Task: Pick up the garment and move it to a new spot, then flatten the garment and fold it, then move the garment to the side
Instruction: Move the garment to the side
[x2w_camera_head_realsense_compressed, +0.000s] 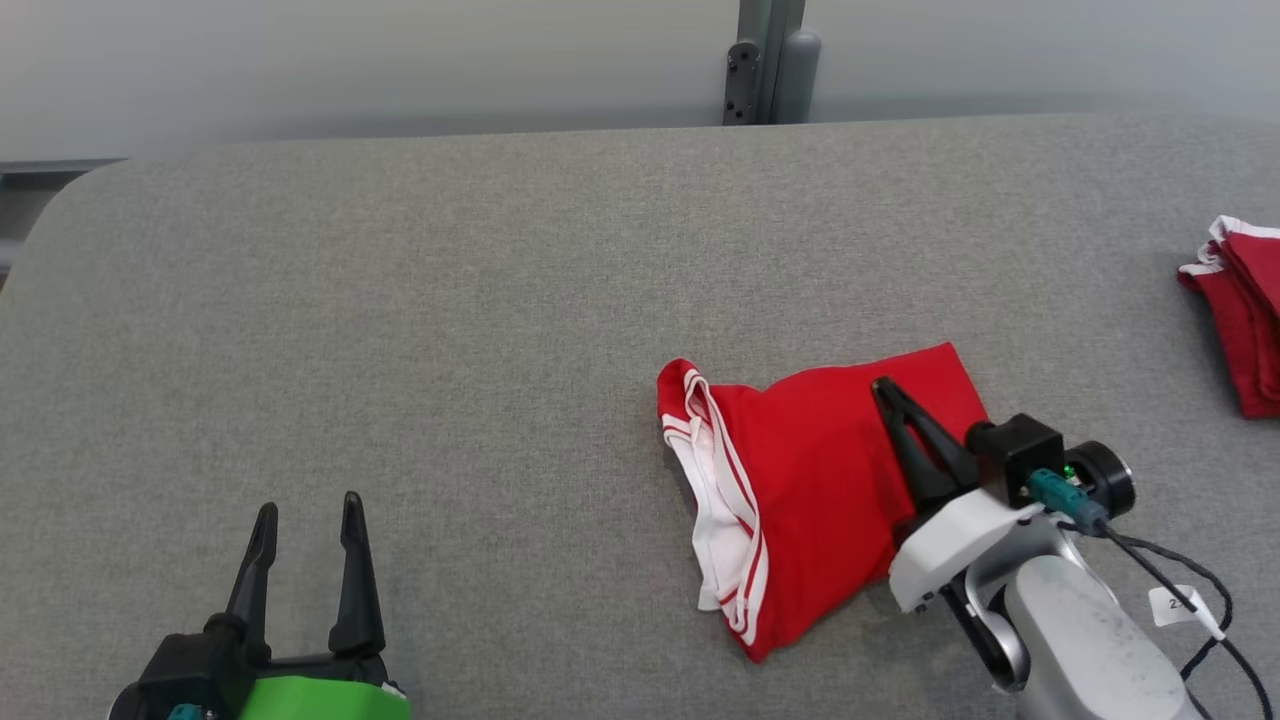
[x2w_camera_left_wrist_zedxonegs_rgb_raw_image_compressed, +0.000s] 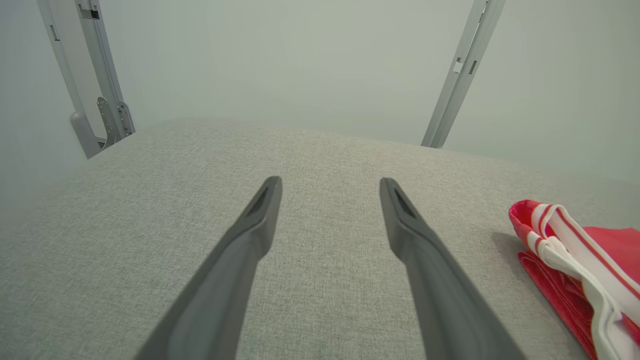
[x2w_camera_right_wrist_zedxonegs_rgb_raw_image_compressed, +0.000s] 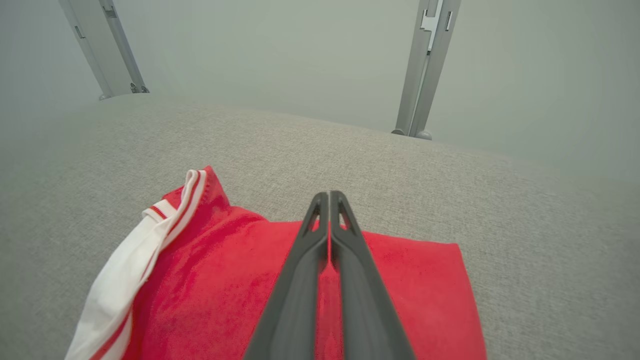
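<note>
Two sets: we find the right jaws clenched atop the red garment (x2w_camera_head_realsense_compressed: 800, 470), pinch unconfirmed; left jaws released, well apart over the worktop (x2w_camera_head_realsense_compressed: 500, 300).

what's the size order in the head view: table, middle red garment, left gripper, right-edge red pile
1. table
2. red garment
3. left gripper, but nearest camera
4. red pile, cropped by frame

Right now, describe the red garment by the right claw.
The red garment looks like soft knit shorts with a white, red-striped waistband at its left end. It lies rumpled on the grey table, right of centre. The shut right claw lies across its right part; whether it pinches cloth is unclear.
</note>
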